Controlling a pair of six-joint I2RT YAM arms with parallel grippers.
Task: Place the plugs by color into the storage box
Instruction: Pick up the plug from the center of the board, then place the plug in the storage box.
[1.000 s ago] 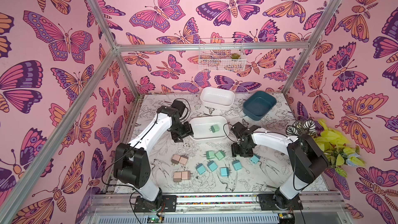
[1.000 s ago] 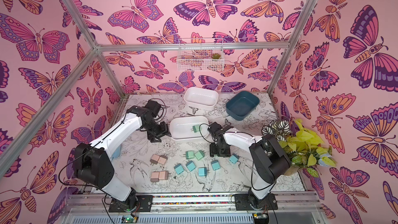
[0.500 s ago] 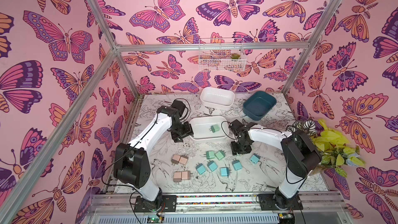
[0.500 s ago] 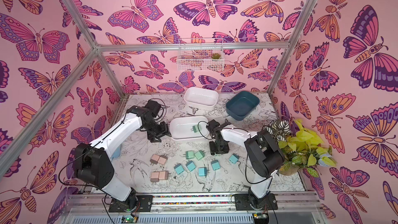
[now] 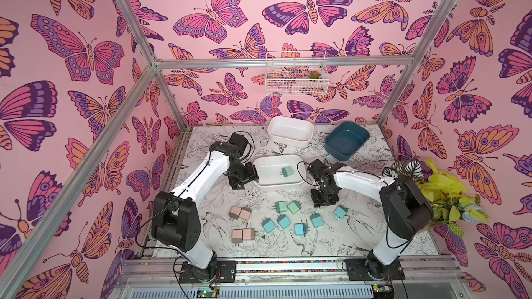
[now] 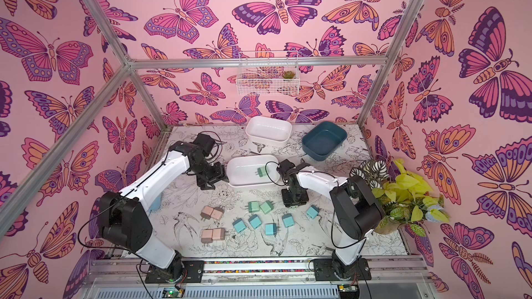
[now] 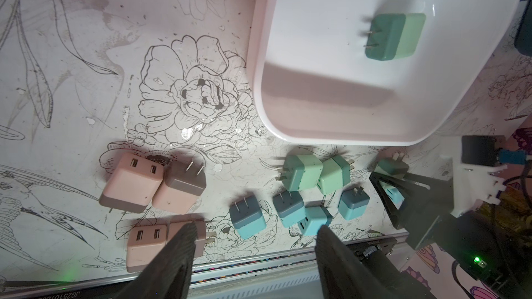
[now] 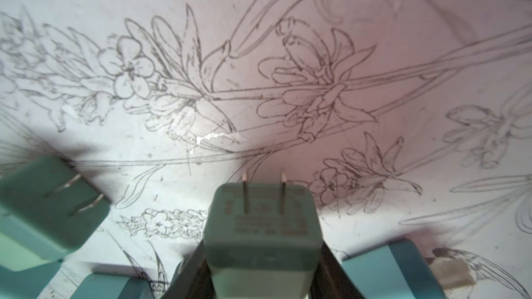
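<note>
Plugs point(image 7: 302, 172): squarish plastic blocks with rounded corners and two flat metal prongs on one face. Each body was two-toned, with a darker band at the prong end and a paler shell behind. The pink ones showed two USB slots on a side face in the left wrist view.

Count from both top views: thirteen in all.
- Pink plugs point(image 5: 245, 213): four, lying as two touching pairs on the table point(image 5: 359, 234), toward the left arm's side.
- Teal-blue plugs point(image 5: 299, 229): five, loose on the table. Four lay in a ragged row nearer the front; one lay apart, just beside the right gripper.
- Green: four. Two loose green plugs point(image 5: 280, 206) lay touching in front of the near white tray point(image 5: 276, 185). One tray plug point(image 5: 286, 172) lay on its side inside that tray, prongs toward the left arm. One held plug point(image 8: 260, 217) was in the right gripper.

Containers: two white trays and one blue bin point(image 5: 345, 139). The far white tray point(image 5: 289, 138) and the bin stood at the back of the table.

Right gripper point(image 8: 261, 250): fingers point(image 8: 188, 274) pressed against both sides of the held plug, its prongs pointing toward the top of the right wrist view. The moulded print on the prong face was too blurred to read. The gripper was low over the table, in front of the near tray's right end. Could not tell whether the plug rested on the table or was lifted.

Left gripper point(image 7: 256, 227): fingers point(image 7: 178, 254) parted with nothing between them, beside the near tray's left end.
</note>
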